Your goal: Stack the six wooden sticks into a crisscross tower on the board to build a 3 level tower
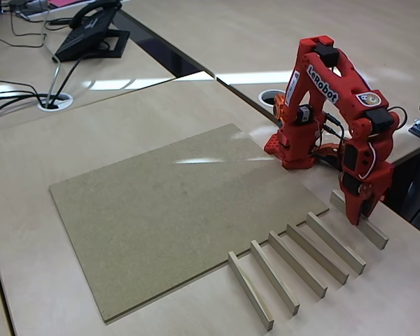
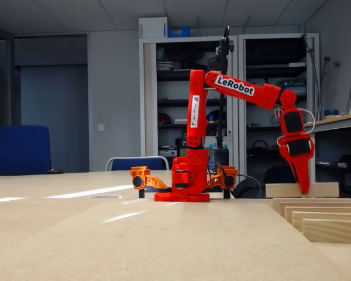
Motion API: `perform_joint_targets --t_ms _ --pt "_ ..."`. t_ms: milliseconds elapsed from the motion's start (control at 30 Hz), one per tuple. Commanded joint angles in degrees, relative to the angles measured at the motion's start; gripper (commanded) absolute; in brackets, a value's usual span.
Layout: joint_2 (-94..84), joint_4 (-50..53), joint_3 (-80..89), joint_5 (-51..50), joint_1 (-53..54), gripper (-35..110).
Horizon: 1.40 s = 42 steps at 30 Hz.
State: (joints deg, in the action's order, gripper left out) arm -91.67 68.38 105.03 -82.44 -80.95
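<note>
Six sticks lying in a row just right of the bare board, none stacked yet. Plenty of open room on the board. Red gripper down at the far right stick, clenched on it. Could bump neighbours, close beside, or knock it off the table edge.

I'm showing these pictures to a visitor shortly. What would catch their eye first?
The bright red arm stands at the table's far side, its fingers reaching down onto the farthest stick. Beside it, the wooden sticks lie in a neat parallel row on the table, right of the bare brown board.
</note>
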Motion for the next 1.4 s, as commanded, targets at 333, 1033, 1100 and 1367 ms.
perform_joint_targets --t_ms 333,1033,1100,1367 --pt "-7.7 22.0 -21.2 25.5 22.7 0" --pt "23.9 10.3 -41.7 70.4 64.7 0" --pt "26.5 10.4 -43.4 71.5 66.1 0" --pt "33.5 11.1 -47.1 76.2 72.3 0"
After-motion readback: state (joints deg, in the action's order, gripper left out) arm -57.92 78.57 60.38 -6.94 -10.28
